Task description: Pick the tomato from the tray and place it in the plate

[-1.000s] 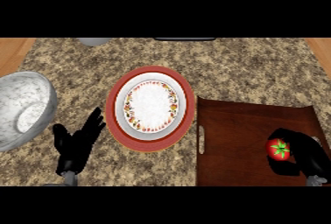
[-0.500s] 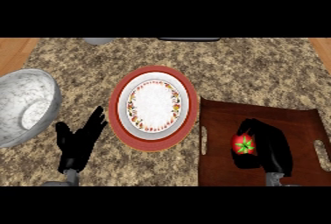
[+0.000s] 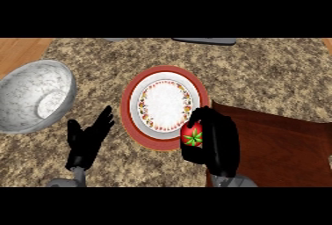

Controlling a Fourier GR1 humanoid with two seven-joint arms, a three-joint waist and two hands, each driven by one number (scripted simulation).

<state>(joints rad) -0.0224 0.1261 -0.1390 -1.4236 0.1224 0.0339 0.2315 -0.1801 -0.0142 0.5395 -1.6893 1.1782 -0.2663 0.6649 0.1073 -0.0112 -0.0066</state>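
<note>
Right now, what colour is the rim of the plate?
Red, around a white centre with a small patterned ring; the plate shows best in the head view.

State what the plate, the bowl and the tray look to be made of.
Plate: likely glazed ceramic, with a red rim and white centre ringed by a painted pattern. Bowl: grey-white speckled, perhaps stone or enamel; hard to tell. Tray: dark reddish-brown with faint grain, seemingly stained wood.

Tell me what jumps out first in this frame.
The red tomato with its green star-shaped top, held in the curled right hand at the lower right rim of the red-rimmed plate, at mid-counter. At far left sits a large speckled grey bowl, with the open left hand resting just below and right of it. The brown wooden tray fills the lower right.
</note>
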